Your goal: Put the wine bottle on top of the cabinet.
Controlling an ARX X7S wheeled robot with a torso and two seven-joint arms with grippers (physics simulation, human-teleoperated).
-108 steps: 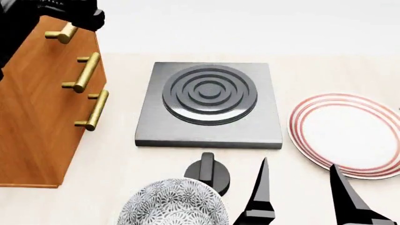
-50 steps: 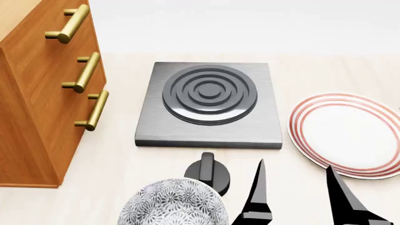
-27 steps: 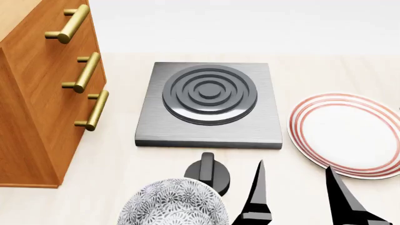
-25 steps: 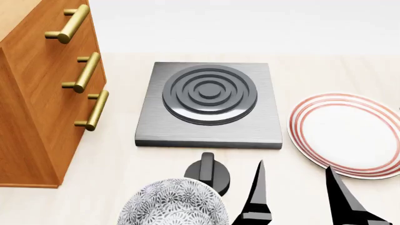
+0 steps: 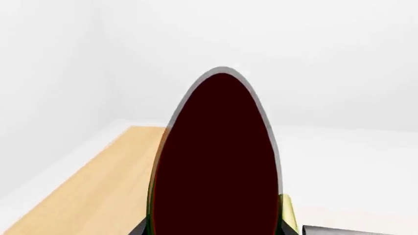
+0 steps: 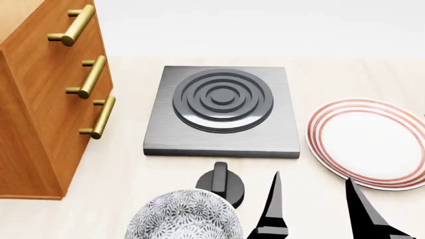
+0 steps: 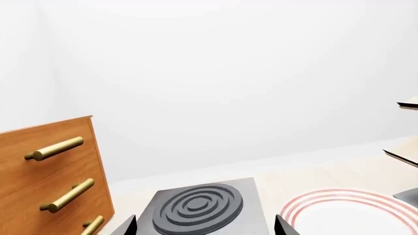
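Dark glass of the wine bottle [image 5: 216,161] filling the left wrist frame's centre, presumably gripped by the left pincer (grip itself hidden) above the cabinet [image 6: 40,99] for setting down. Right pincer [image 6: 312,209] wide, idle, lower right.

The bench [image 6: 119,174] is viewed steeply from above by the head camera. The cabinet [image 6: 40,99], hob [image 6: 222,112] and striped plate [image 6: 369,142] are shared with the low, forward-facing right wrist camera. The left wrist view is filled at close range by the wine bottle [image 5: 216,161].
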